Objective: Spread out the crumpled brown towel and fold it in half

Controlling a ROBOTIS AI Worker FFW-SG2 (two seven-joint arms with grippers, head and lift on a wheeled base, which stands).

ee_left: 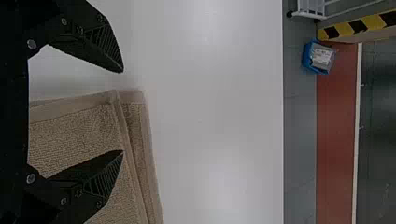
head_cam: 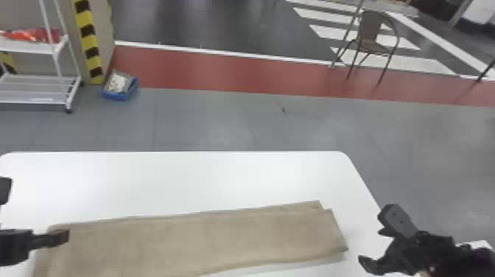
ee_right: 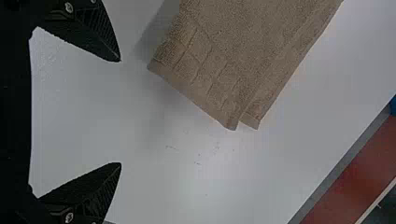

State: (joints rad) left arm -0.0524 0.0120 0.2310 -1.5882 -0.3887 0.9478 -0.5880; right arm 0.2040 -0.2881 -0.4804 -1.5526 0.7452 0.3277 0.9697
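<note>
Head view puts the brown terry towel [head_cam: 202,239], a long folded strip, on the smooth white bench [head_cam: 184,176], black left gripper [ee_left: 123,111] and black right gripper [ee_right: 120,112] with jaws apart; probably light and limp, it wants pinching through every layer at its end corners.

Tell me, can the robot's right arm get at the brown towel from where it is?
Probably yes: the right arm has its jaws open just off the right end of the towel, and nothing seems to stand between them.
</note>
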